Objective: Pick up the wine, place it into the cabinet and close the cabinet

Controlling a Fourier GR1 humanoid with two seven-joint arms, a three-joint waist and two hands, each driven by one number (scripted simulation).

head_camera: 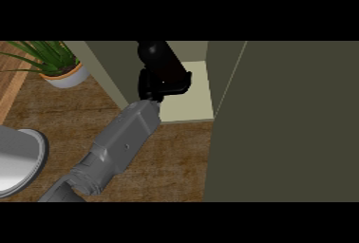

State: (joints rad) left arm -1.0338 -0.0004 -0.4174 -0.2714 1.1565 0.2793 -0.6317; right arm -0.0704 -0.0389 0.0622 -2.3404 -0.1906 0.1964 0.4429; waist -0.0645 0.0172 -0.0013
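Fingers curled round wine, inside cabinet

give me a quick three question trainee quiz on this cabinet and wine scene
1. True or false: the cabinet door is already shut.
2. Where does the wine bottle show now? A) lying on the counter B) at the cabinet opening, above the pale shelf, with the robot hand on it C) beside the potted plant
3. Fill in: the arm reaching into the cabinet comes up from the view's lower ____ side.

Key
1. False: the door stands open, and the pale shelf shows inside.
2. B
3. left
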